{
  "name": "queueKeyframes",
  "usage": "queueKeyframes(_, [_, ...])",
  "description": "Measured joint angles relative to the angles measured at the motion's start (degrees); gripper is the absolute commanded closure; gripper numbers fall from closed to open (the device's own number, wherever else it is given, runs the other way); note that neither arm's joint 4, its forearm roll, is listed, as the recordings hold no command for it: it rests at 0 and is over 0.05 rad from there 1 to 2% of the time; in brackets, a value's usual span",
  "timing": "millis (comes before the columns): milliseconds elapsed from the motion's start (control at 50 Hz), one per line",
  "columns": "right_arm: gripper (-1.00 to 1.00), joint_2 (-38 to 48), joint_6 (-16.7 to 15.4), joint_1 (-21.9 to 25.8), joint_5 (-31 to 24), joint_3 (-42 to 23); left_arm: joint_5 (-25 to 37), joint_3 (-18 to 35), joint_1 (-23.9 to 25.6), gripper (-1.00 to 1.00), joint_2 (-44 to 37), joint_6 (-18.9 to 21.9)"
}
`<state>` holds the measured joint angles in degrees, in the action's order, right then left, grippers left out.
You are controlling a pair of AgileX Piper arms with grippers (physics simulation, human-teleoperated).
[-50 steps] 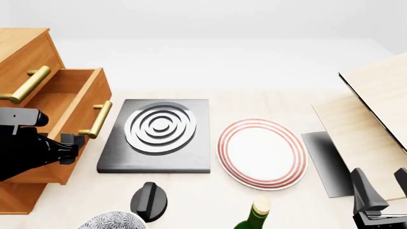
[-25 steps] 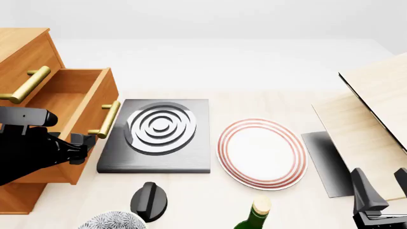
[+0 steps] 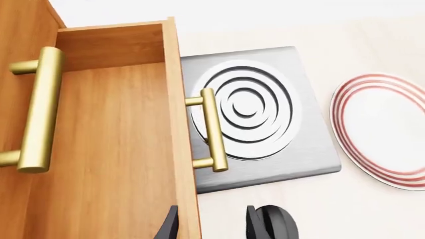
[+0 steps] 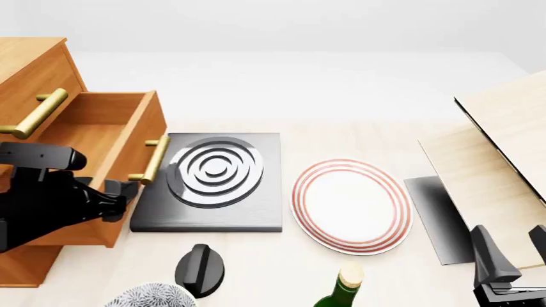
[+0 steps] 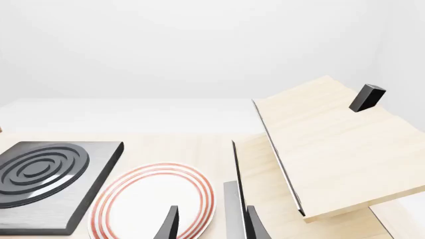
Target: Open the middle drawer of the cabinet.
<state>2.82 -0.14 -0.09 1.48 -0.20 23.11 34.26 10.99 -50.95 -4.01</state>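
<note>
The orange-brown cabinet [image 4: 34, 70] stands at the far left, and its top drawer's brass handle [image 4: 34, 114] shows above. The middle drawer [image 4: 128, 134] is pulled out to the right, showing its hollow inside, with its brass bar handle [image 4: 152, 160] on the front panel. My left gripper [image 4: 121, 195] sits just below that handle at the panel's lower edge. In the left wrist view the middle drawer [image 3: 119, 149] fills the left side. Its handle [image 3: 212, 130] lies beyond the open left gripper [image 3: 211, 224]. The right gripper [image 4: 510, 256] rests open at the near right corner, holding nothing.
A grey slab with concentric rings [image 4: 213, 176] lies right beside the drawer front. A red-ringed plate [image 4: 350, 204] is at centre. A black knob-like object [image 4: 201, 268], a patterned bowl [image 4: 149, 295] and a bottle top [image 4: 346, 284] line the near edge. Pale boards [image 4: 503, 147] stand at right.
The middle drawer has slid farther out to the right, its handle now overlapping the grey slab's edge. My left gripper moved right along with it. The right arm stayed still.
</note>
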Motion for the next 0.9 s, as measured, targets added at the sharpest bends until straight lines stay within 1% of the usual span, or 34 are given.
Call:
queueKeyframes(480, [-1.00, 0.0, 0.0, 0.0, 0.0, 0.0, -1.2, 0.2, 4.1, -1.00, -1.1, -1.3])
queueKeyframes(900, [-1.00, 0.0, 0.0, 0.0, 0.0, 0.0, -2.3, 0.6, 6.4, -1.00, -2.5, -1.7])
